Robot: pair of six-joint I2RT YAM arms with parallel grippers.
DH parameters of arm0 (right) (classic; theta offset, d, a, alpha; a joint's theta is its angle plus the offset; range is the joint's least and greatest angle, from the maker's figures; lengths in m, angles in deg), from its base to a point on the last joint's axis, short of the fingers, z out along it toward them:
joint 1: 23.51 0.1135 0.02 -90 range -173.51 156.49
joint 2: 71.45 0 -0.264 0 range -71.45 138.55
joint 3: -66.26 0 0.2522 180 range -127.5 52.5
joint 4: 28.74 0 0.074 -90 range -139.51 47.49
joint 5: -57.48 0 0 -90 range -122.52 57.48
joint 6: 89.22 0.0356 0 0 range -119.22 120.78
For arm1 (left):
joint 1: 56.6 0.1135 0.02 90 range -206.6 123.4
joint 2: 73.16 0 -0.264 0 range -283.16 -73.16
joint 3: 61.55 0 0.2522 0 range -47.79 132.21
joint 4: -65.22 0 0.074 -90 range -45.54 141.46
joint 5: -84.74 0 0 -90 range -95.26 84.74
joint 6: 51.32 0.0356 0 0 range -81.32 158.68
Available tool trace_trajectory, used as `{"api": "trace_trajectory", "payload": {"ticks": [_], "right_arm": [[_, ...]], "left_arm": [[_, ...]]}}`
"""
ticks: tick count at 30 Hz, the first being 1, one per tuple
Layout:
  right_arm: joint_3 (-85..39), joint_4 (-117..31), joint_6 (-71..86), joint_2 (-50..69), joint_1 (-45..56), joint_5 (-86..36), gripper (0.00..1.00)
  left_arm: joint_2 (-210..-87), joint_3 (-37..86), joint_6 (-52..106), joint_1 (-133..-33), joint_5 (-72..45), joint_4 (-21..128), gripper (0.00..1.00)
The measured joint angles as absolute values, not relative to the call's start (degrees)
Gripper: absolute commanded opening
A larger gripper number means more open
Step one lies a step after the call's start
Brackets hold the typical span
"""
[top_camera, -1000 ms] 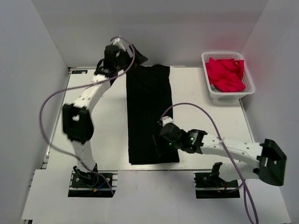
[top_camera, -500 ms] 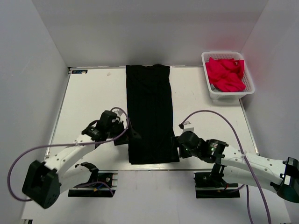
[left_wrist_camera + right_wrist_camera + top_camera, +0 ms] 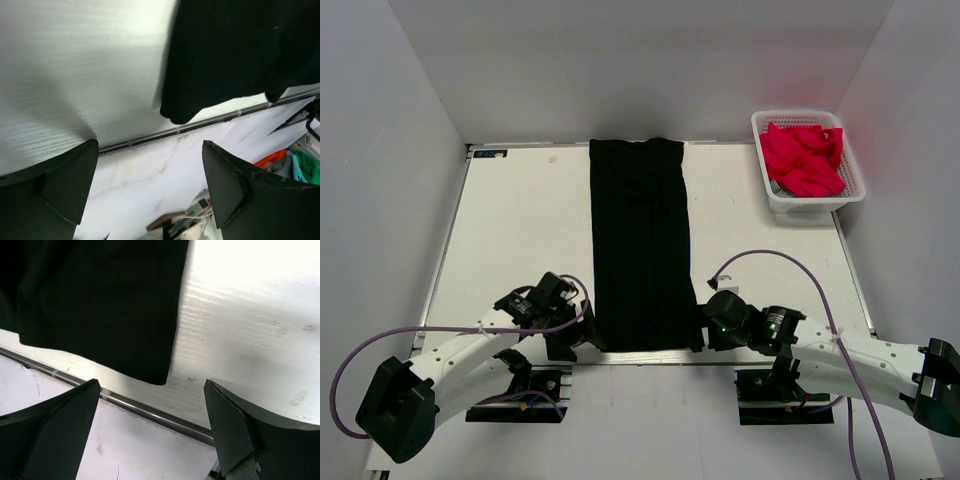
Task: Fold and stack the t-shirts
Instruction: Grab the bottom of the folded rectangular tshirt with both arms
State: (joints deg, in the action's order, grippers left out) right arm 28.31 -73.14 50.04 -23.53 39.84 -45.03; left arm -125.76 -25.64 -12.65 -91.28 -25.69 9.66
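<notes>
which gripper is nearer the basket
Right. The right gripper is by the near right corner of the black shirt, on the side of the basket; the left gripper is by its near left corner, farther away.

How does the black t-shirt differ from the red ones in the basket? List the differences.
Colour: the black t-shirt is solid black; the red t-shirts are bright pinkish-red.
Pose: the black t-shirt lies flat as a long strip; the red t-shirts are crumpled.
Place: black on the table, red in the white basket.
Both look plain, unprinted.

Top view overhead, whole table (image 3: 520, 220); wrist views close, low, both sharing black shirt (image 3: 640, 240) near edge
</notes>
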Motion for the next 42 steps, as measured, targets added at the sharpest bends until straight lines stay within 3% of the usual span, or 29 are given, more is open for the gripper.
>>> {"api": "trace_trajectory", "payload": {"ticks": [13,19,25,27,31,42], "right_arm": [[31.75,-63.63,51.48,-21.26,38.55,-41.28,0.89],[31.86,-60.92,51.48,-18.92,38.05,-39.48,0.61],[32.18,-61.93,51.68,-18.59,37.89,-38.41,0.44],[32.21,-62.14,51.66,-18.37,37.87,-38.35,0.37],[32.21,-62.49,51.55,-17.11,37.87,-38.17,0.01],[25.78,-69.4,49.19,-14.18,37.83,-41.45,0.0]], "left_arm": [[-133.93,-25.49,-15.16,-94.25,-27.43,17.11,0.6],[-137.45,-25.31,-15.36,-94.78,-27.54,19.82,0.33],[-138.94,-25.33,-14.9,-94.86,-26.73,21.68,0.0],[-139.5,-25.33,-14.7,-94.86,-27.17,22.86,0.0],[-141.14,-25.29,-14.35,-94.86,-28.55,25.57,0.0],[-139.18,-22.58,-11.95,-94.89,-27.24,24.74,0.0]]}}
